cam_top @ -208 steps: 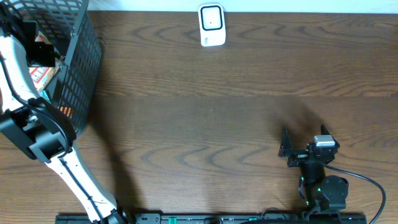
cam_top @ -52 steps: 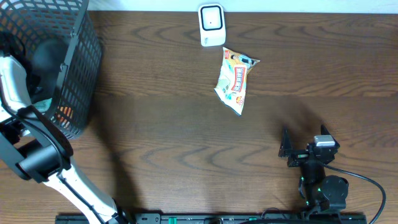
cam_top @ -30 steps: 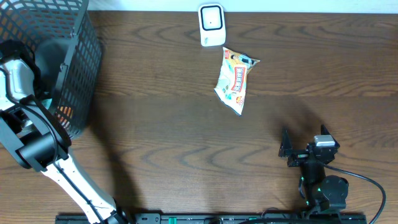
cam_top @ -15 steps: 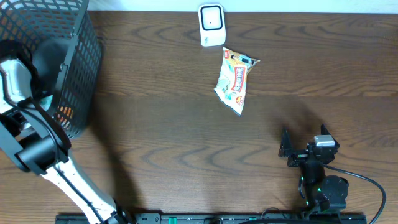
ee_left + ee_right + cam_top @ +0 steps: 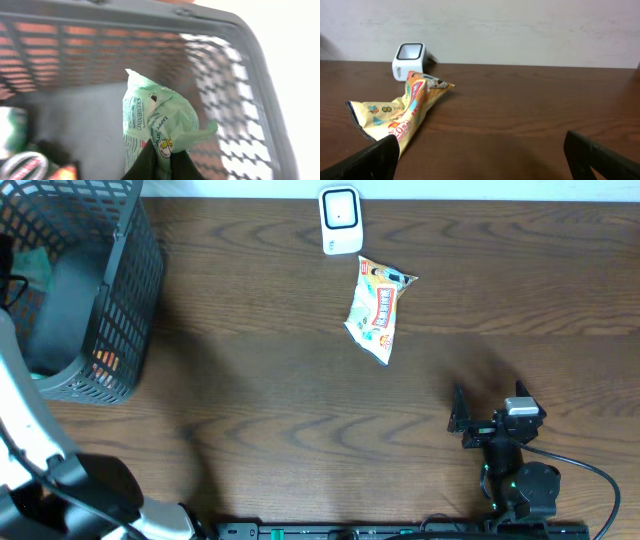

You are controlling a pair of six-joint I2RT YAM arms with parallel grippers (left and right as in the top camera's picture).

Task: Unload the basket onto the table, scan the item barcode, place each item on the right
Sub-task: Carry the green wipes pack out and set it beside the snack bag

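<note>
One green packet just pinched by left claw, rising out of basket; scanner next. Right claw wide.

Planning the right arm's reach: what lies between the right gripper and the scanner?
A snack bag, lying on the table close to the scanner; the rest of the stretch is bare wood. The right wrist view shows it best, the overhead too.

White left arm — black fingers.
</note>
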